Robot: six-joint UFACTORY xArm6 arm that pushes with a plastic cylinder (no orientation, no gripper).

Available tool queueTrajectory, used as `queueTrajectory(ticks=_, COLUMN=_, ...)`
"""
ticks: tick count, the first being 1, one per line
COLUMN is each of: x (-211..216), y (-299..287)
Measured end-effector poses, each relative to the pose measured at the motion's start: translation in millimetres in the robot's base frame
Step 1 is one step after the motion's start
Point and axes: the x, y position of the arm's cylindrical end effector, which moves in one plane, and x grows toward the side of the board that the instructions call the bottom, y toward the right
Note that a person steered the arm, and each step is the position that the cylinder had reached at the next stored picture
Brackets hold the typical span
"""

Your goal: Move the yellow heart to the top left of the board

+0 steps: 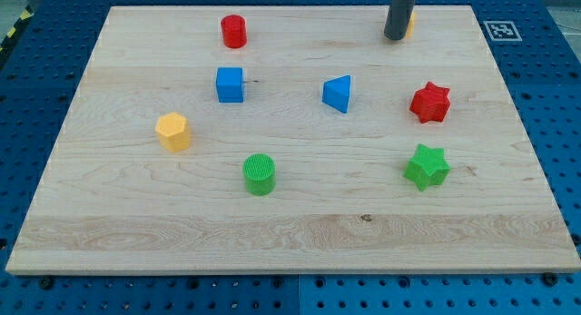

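near the view's top right, my tip (395, 37) is sitting on the wooden board (290, 233), and a yellow block (410, 24) is peeking out just behind it on the view's right. most of that yellow block is hiding behind the rod, so i cannot tell its shape. it is looking like the tip is touching it, or sitting just beside it. i am not having a claw at all, only a straight dark rod, so nothing is opening, closing or holding.

counting the blocks, i am seeing eight. two are red: a red cylinder (234, 31) near the top left and a red star (430, 103) at the right. two are blue: a blue cube (230, 84) and a blue triangle (338, 93) near the middle. two are green: a green cylinder (260, 174) and a green star (427, 166) lower down. two are yellow: the hidden one by my tip and a yellow hexagon (172, 132) at the left, well apart from the tip.
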Motion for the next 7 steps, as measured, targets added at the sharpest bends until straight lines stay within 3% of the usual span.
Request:
queueTrajectory(ticks=3, x=-16, y=-15)
queueTrajectory(ticks=6, x=-16, y=38)
queueTrajectory(ticks=7, x=-20, y=17)
